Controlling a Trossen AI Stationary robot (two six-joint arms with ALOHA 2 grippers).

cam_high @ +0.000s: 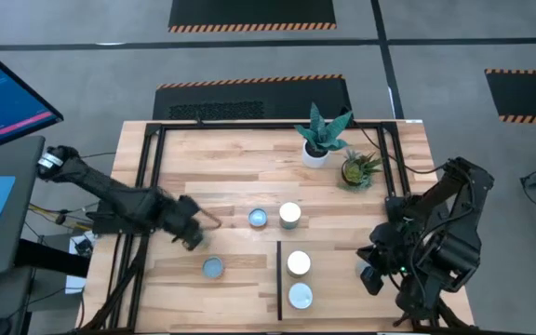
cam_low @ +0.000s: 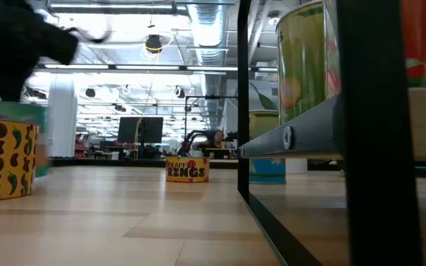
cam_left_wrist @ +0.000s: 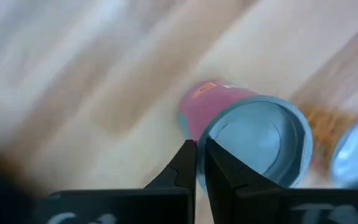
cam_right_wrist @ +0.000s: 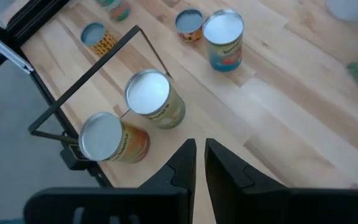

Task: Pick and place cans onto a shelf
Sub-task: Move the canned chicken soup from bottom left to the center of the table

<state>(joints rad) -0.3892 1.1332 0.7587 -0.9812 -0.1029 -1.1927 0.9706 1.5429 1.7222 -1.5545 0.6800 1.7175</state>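
Planked light-wood tabletop (cam_high: 240,158) inside a black metal frame (cam_high: 147,186). Holds two potted plants (cam_high: 322,138), with four short round-topped cans (cam_high: 289,215) just beyond the white pot (cam_high: 315,156).

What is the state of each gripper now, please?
Left gripper: closed, holding nothing; a blue-topped can lies just beyond it.
Right gripper: closed, holding nothing, at the table's right side.

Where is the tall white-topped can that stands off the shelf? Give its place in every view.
High view: tall white-topped can, table centre.
Low view: middle distance, just right of the black post.
Left wrist view: not in it.
Right wrist view: beside the small blue-topped can.
Shared landmark: that small can, next to it in three views.
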